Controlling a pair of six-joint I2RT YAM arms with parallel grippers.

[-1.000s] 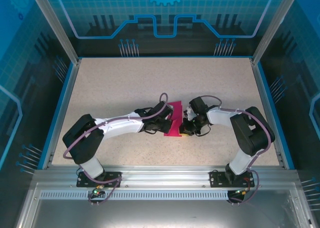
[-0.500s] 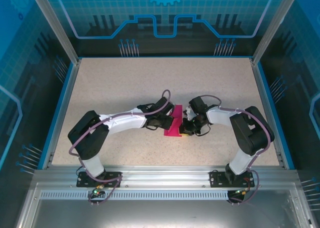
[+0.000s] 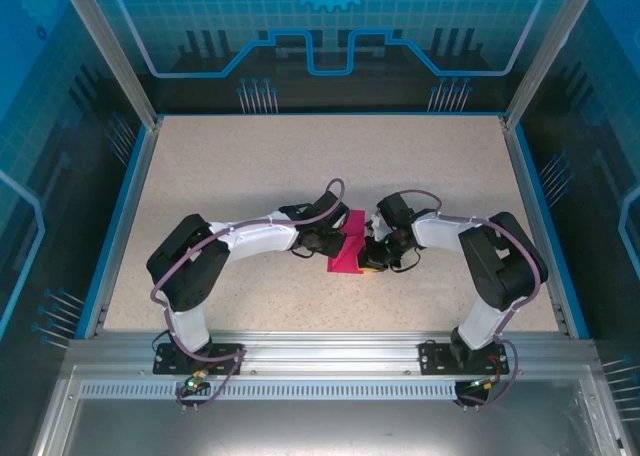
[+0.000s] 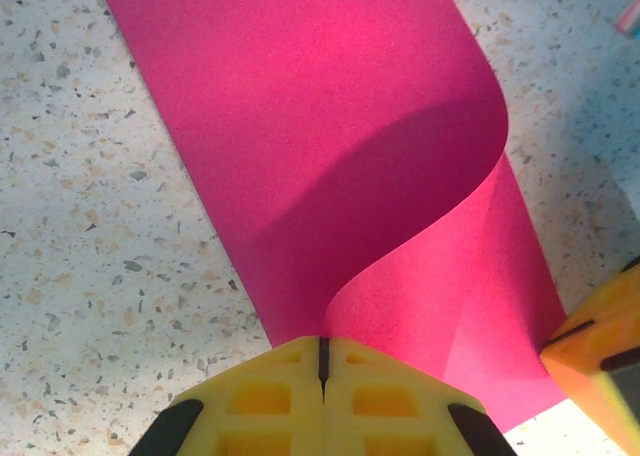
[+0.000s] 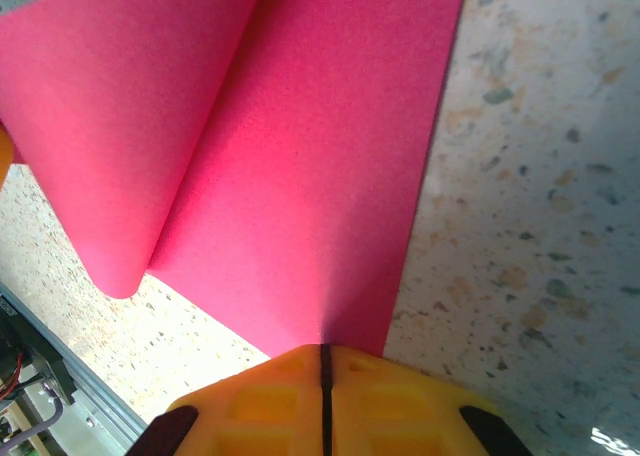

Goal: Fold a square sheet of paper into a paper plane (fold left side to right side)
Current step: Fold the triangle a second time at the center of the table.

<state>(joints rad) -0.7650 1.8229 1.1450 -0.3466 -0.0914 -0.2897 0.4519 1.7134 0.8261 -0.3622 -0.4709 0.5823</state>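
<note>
Near the middle of the speckled tabletop (image 3: 250, 176) we see the square sheet of paper (image 3: 346, 260), magenta-pink, lying between the two arms' tips; the left gripper (image 3: 337, 239) meets it from the left and the right gripper (image 3: 367, 255) from the right.

From the left wrist we see the left gripper (image 4: 323, 361) with its yellow fingers pressed together, no gap between them, nipping one edge of the sheet (image 4: 330, 126); that edge is lifted off the table, and the paper rises from the tips in a smooth curl above the part that lies flat; no crease is pressed yet. A yellow fingertip (image 4: 600, 356) of the right gripper sits at the sheet's near corner, touching it or just beside it.

From the right wrist we see the right gripper (image 5: 323, 381) likewise closed, its tips on the edge of the flat layer of the sheet (image 5: 300, 176); we cannot tell whether it pinches the paper or only presses it onto the table; the raised flap curves over on the left of that view.
</note>
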